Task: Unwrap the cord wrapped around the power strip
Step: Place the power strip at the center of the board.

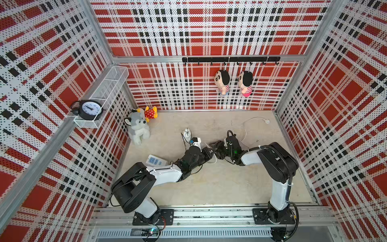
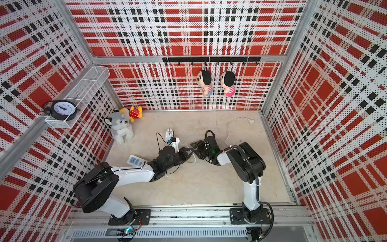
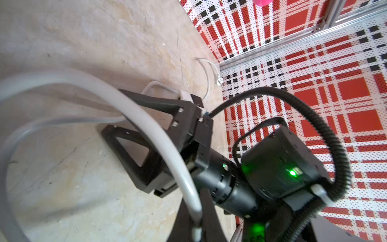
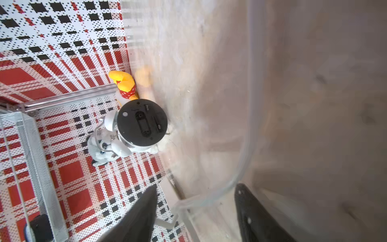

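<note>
The power strip [image 1: 156, 161] is seen lying flat on the tabletop [image 1: 209, 188] near the left wall, socket side up, with its near end covered by the left arm [image 1: 165, 174]. The cord [image 3: 146, 125] is lifted off the table in a wide loop and is clamped by the left gripper [image 1: 210, 152], whose jaws are closed on it in the left wrist view. The right gripper [image 3: 113, 111] is placed almost tip to tip with the left one near the middle of the table. Its jaws are held apart, and a blurred strand of the cord is seen running between them. Beyond the right gripper the cord is laid in a slack curve toward the far right corner, where its plug [image 1: 267, 121] rests on the table, well apart from the strip. How the cord joins the strip cannot be told, as that stretch is hidden under the left arm. A small white alarm clock [image 1: 186, 133] is stood just behind the left wrist, and a plush husky [image 1: 138, 127] is propped in the far left corner.
</note>
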`<state>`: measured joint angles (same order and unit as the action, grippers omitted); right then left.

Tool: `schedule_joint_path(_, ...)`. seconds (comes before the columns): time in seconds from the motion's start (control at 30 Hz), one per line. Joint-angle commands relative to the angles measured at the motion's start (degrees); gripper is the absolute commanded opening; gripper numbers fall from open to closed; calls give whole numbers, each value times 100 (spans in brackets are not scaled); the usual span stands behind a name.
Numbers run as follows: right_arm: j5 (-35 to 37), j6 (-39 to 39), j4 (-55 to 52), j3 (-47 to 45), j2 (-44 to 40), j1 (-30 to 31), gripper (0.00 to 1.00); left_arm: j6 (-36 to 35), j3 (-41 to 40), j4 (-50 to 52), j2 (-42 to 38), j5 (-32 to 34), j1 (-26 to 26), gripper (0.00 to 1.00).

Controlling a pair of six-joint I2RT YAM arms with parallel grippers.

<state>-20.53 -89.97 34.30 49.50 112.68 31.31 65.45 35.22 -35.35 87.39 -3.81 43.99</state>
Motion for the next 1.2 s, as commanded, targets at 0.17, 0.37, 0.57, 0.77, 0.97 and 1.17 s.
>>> schedule_joint_path(0.17,640,-141,1009,422,638,-198,0,135,-596,-876,-639,3,-12,0)
schedule_joint_path(0.37,700,1240,208,796,83,-1208,0,750,-1574,-885,-963,1179,-75,0)
schedule_joint_path(0.57,671,2091,-245,759,-256,-1943,0,1147,-1760,-887,-310,1931,-91,0)
schedule_joint_path(0.77,456,2604,-657,896,-198,-2094,0,1347,-1313,-1033,888,1491,-44,5)
schedule_joint_path(0.97,288,2643,-817,855,67,-2063,9,1505,-1255,-1316,1209,1330,27,61)
schedule_joint_path(1.17,655,2865,-1178,588,-228,-2054,46,1701,-1420,-534,494,2049,303,94)
